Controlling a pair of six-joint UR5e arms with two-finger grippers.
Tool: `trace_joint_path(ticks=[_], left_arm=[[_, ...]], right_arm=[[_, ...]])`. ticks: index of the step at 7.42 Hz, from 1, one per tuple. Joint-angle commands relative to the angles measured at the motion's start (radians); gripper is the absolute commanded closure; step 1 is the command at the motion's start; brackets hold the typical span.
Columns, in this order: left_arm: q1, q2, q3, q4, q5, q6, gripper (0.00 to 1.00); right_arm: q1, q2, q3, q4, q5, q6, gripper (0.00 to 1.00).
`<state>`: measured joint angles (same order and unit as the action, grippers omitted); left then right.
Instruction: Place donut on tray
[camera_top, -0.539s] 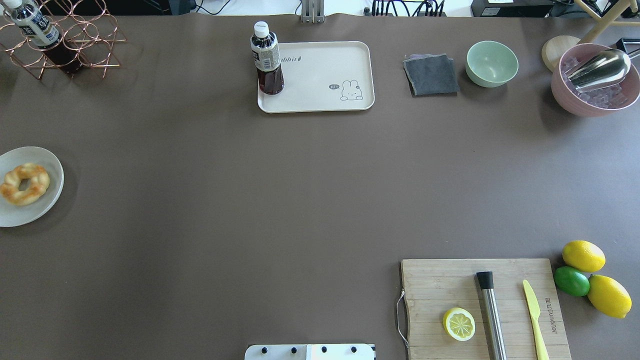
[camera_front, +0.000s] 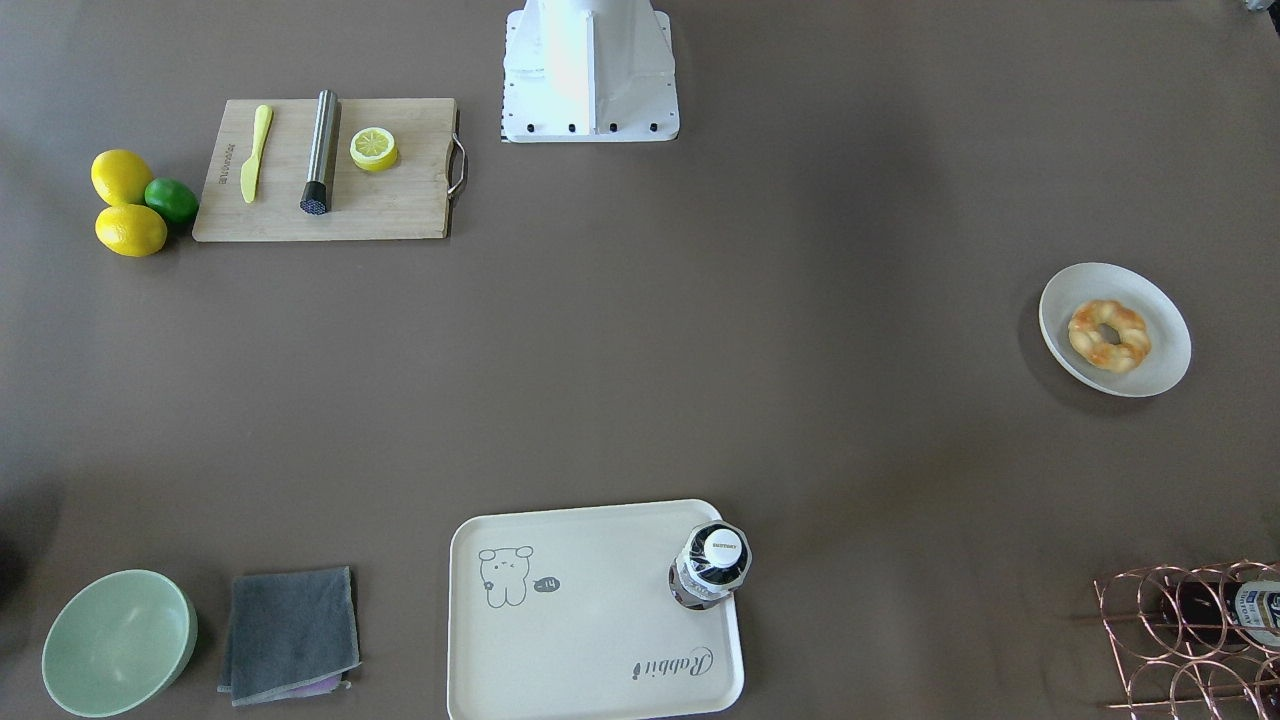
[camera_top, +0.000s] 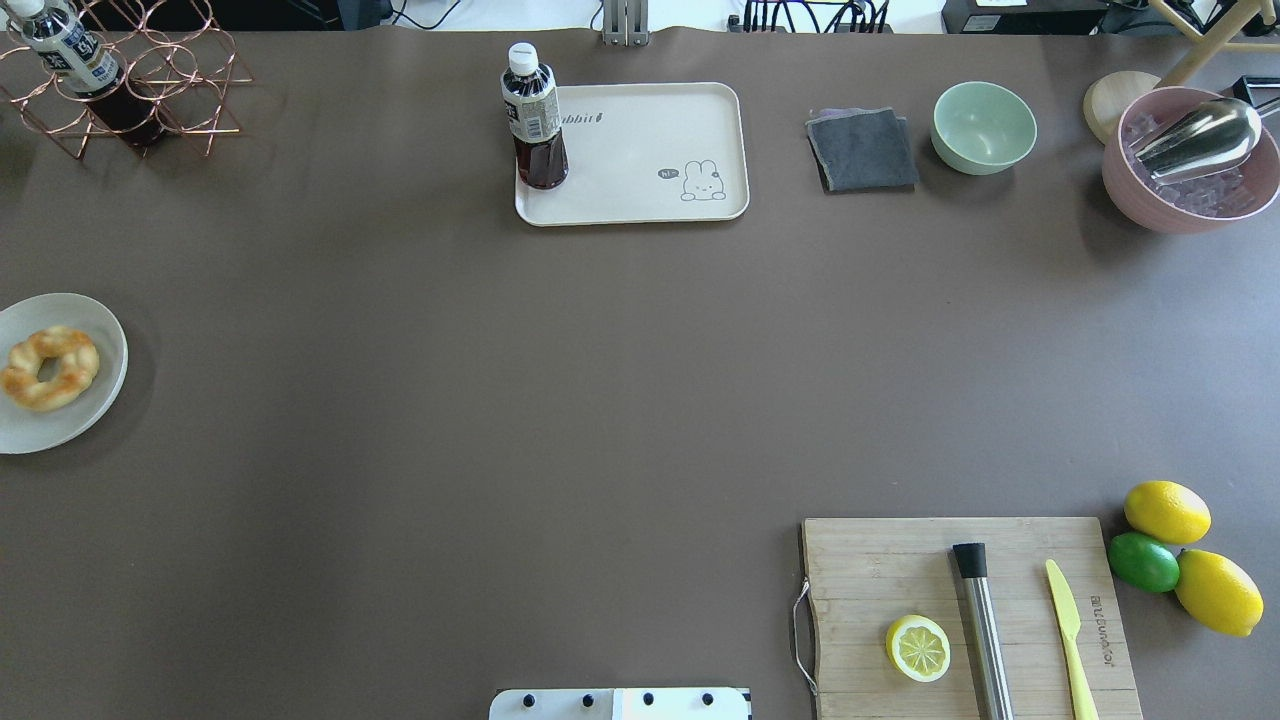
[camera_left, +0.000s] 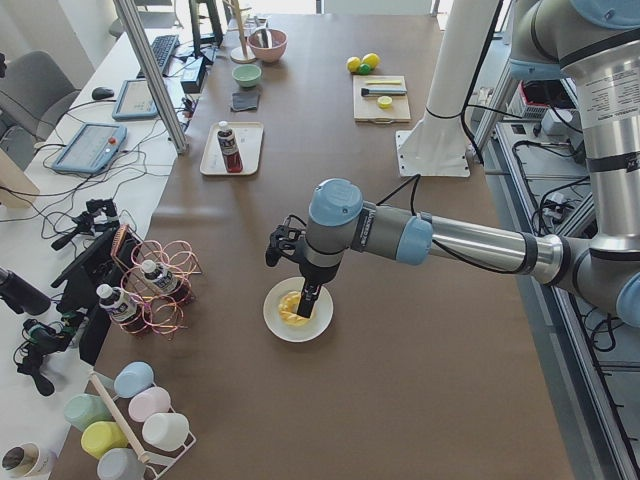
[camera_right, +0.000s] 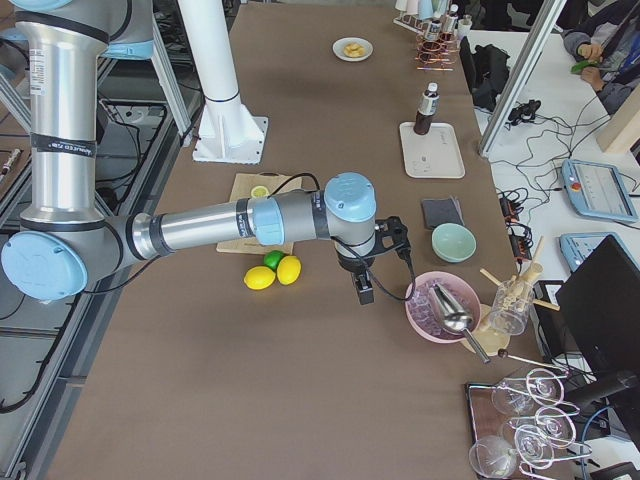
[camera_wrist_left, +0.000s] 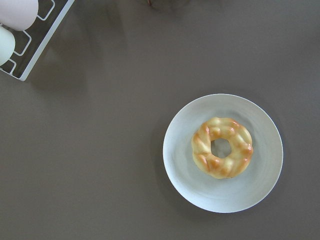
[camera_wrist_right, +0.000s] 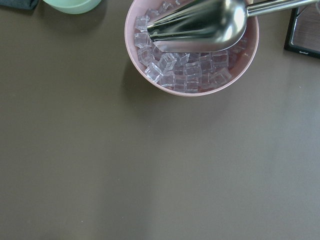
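Golden-yellow with orange-brown patches, the donut (camera_front: 1108, 336) lies on a round white plate (camera_front: 1162, 372) in the front-facing view, well apart from the cream tray (camera_front: 590, 640), where a bottle (camera_front: 712, 565) stands upright in one corner; the overhead view shows the same layout and neither arm; from the table's left end, the near left gripper (camera_left: 302, 308) hangs just above the plate, pointing down at the donut, though I cannot tell from there whether its fingers are wide or narrow; from the right end, the right gripper (camera_right: 363, 292) hovers near a pink bowl (camera_right: 422, 328) of ice, its fingers equally unreadable; the left wrist view looks straight down on donut and plate, no fingers showing; the right wrist view shows the ice bowl and brown tabletop; I judge this the approach to the pickup, nothing gripped yet; next comes a descent onto the ring, a grip across one side, then a carry to the tray, clear of the bottle.
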<state>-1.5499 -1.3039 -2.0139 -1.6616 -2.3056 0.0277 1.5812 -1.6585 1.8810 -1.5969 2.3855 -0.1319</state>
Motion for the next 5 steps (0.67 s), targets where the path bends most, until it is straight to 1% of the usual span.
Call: trace_joint_path(ticks=[1,4,5], left_arm=[[0.001,0.000,-0.002,0.000,0.000,0.000,0.02],[0.001,0.000,0.000,-0.001,0.003,0.003,0.02],[0.001,0.000,0.000,-0.001,0.052,0.003,0.02]], right_arm=[[0.000,-0.003,0.001,0.000,0.003,0.000,0.00],[0.000,-0.007,0.000,0.000,0.003,0.000,0.00],[-0.001,-0.012,-0.003,0.000,0.003,0.000,0.00]])
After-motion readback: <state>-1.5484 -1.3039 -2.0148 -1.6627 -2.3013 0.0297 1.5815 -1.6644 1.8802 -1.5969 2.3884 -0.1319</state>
